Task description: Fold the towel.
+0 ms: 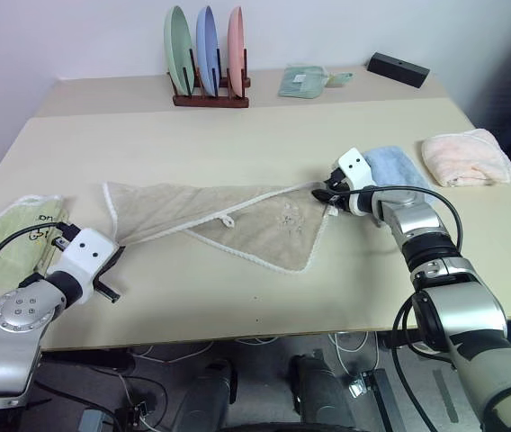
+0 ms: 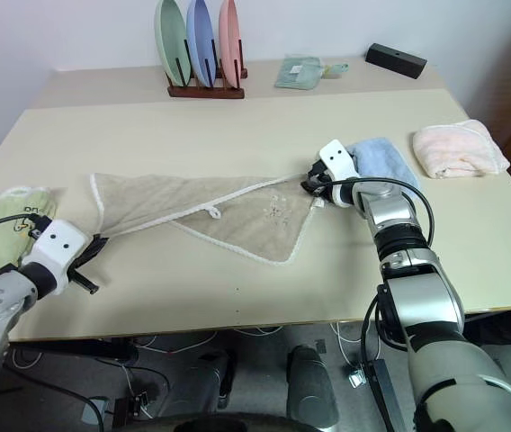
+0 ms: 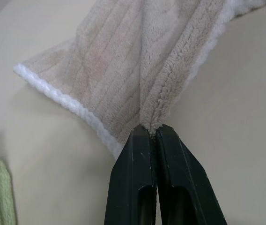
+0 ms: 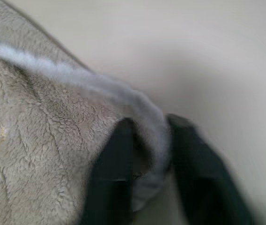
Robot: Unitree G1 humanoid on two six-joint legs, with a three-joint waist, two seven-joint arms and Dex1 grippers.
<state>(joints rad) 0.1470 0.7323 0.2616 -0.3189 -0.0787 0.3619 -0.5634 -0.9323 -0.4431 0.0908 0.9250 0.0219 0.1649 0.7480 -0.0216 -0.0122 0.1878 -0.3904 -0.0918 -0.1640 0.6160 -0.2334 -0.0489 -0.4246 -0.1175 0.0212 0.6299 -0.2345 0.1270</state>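
The towel (image 1: 237,220) lies stretched across the middle of the table (image 1: 237,144), spread flat but crumpled, with one white-edged corner hanging toward the near side and a small white loop (image 1: 228,220) showing on top. At its left end the cloth is gathered into a narrow fold, and the left hand (image 3: 152,129) has its two black fingers pressed together on that fold, pinching the towel near the table's near-left edge. At the right end the right hand (image 1: 327,193) sits on the towel's far-right corner; the right wrist view shows its fingers (image 4: 112,164) closing on the white edging, with a bit of the cloth bunched between them.

Just beside the left arm, on the near-left of the table, lies a green towel (image 1: 8,229). Behind the right hand, touching or almost touching it, is a folded light-blue towel (image 1: 398,166), and to the right of that, a little apart, a folded pale-pink towel (image 1: 467,157). At the far side stands a wooden rack (image 1: 210,94) holding three upright plates, green, blue and pink. To the right of it lies a small green dustpan (image 1: 305,81), and further right a black box (image 1: 398,68).
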